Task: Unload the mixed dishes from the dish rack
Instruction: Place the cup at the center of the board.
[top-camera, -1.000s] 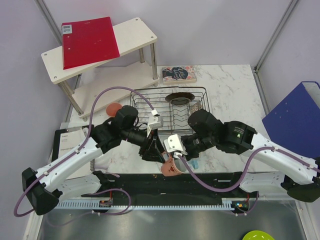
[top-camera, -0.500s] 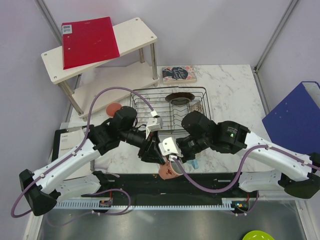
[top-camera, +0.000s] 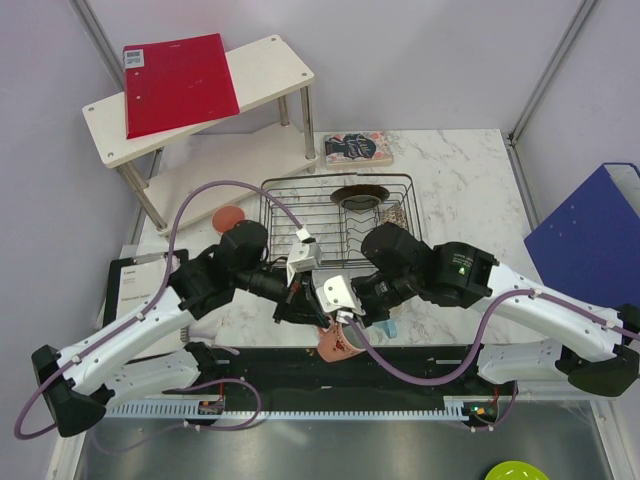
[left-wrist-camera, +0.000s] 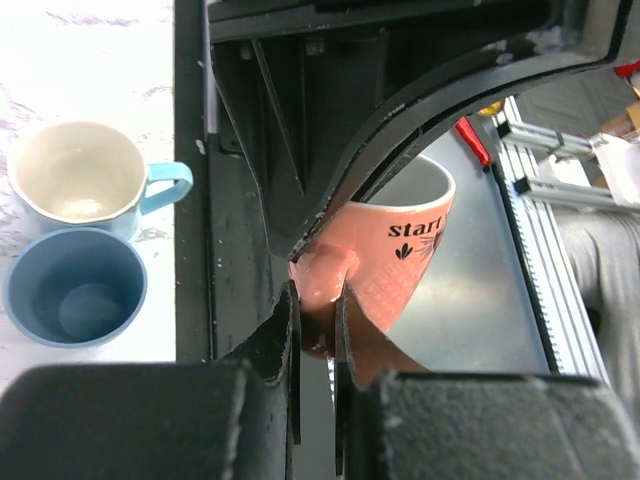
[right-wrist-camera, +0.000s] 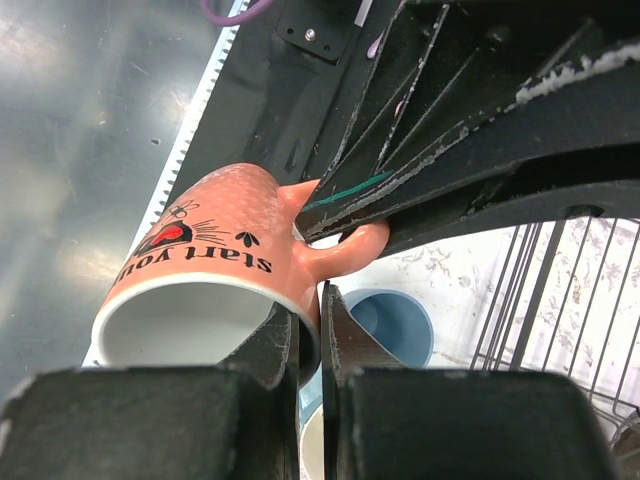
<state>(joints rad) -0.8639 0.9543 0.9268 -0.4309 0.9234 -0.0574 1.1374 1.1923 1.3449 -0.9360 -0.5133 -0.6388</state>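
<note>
A salmon-pink tumbler (top-camera: 335, 343) with a handle and black lettering hangs over the table's near edge, held by both arms. My left gripper (left-wrist-camera: 318, 300) is shut on its handle (left-wrist-camera: 322, 278). My right gripper (right-wrist-camera: 310, 322) is shut on its rim, one finger inside the tumbler (right-wrist-camera: 205, 275). On the marble below stand the blue cup (left-wrist-camera: 75, 300) and the light-blue mug (left-wrist-camera: 72, 180) with a cream inside. The dark wire dish rack (top-camera: 300, 205) lies just beyond the arms and holds a dark red-brown plate (top-camera: 358, 196).
An orange cup (top-camera: 229, 217) sits left of the rack. Behind it are a white two-tier shelf (top-camera: 270, 70) with a red folder (top-camera: 178, 82) and a small book (top-camera: 357, 148). A blue binder (top-camera: 590, 240) stands at the right. A lime-green dish (top-camera: 515, 470) lies at the bottom right.
My left gripper has closed onto the tumbler's handle. Both arms have shifted slightly left with the tumbler; the right gripper has kept its grip on the rim.
</note>
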